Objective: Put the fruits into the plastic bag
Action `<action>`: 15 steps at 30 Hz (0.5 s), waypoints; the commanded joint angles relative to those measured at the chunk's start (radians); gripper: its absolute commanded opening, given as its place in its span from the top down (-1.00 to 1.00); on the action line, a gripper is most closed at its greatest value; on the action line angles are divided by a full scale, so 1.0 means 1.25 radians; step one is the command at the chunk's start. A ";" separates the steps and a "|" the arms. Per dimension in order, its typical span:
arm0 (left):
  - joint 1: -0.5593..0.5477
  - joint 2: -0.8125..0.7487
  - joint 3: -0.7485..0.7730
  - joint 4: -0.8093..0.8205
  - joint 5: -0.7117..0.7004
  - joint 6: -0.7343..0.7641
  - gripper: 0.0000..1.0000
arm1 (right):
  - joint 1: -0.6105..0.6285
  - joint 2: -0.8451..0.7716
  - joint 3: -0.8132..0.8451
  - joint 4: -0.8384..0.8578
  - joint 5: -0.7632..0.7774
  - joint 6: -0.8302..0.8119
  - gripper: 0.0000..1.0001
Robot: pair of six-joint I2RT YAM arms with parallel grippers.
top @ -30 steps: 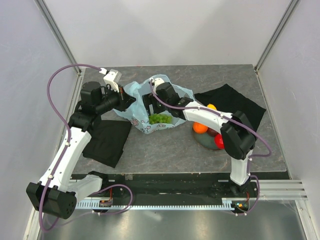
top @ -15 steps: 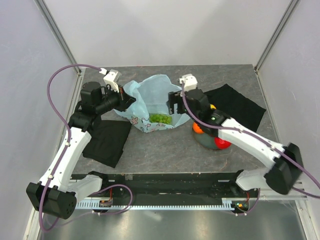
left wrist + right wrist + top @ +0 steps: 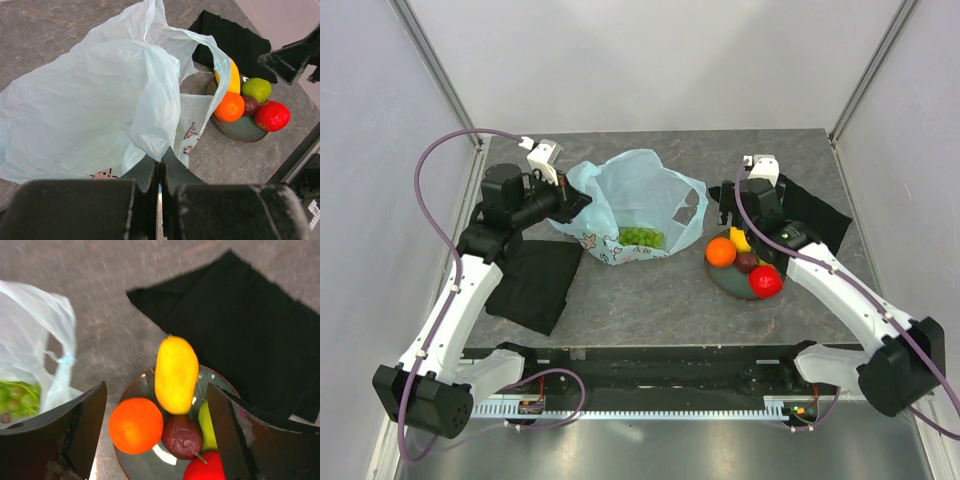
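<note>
The light-blue plastic bag (image 3: 630,205) lies open mid-table with the green grape bunch (image 3: 640,237) inside. My left gripper (image 3: 575,202) is shut on the bag's left edge (image 3: 150,145). My right gripper (image 3: 745,215) is open and empty, above the grey-blue plate (image 3: 735,282). On the plate lie the yellow oblong fruit (image 3: 176,374), orange (image 3: 135,425), dark purple fruit (image 3: 183,436), green apple (image 3: 207,425) and red apple (image 3: 207,467). The grapes also show in the right wrist view (image 3: 17,397), and the plate fruits in the left wrist view, among them the orange (image 3: 229,106).
A black cloth (image 3: 535,283) lies front left by the left arm. Another black cloth (image 3: 815,215) lies back right, behind the plate. White walls and frame posts close in the table on three sides.
My right gripper has pulled out of the bag's mouth and swung right to above the plate. The grapes stay in the bag. The left gripper has kept its hold.
</note>
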State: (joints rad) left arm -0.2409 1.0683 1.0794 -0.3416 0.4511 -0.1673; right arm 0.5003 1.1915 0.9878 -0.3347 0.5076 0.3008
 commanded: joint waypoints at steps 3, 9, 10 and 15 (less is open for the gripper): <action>0.000 -0.009 0.000 0.027 0.012 -0.006 0.97 | -0.074 0.130 0.045 -0.057 -0.069 0.013 -0.86; 0.001 -0.009 0.000 0.027 0.011 -0.006 0.97 | -0.130 0.211 0.047 -0.045 -0.137 0.018 -0.87; 0.000 -0.010 0.000 0.027 0.011 -0.006 0.97 | -0.134 0.216 0.042 -0.031 -0.147 0.017 -0.85; 0.000 -0.008 0.000 0.027 0.012 -0.006 0.97 | -0.142 0.239 0.016 0.020 -0.194 0.015 -0.79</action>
State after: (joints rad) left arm -0.2409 1.0683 1.0794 -0.3420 0.4511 -0.1673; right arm 0.3267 1.4754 1.0012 -0.3847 0.3267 0.3111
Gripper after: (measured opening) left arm 0.025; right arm 0.903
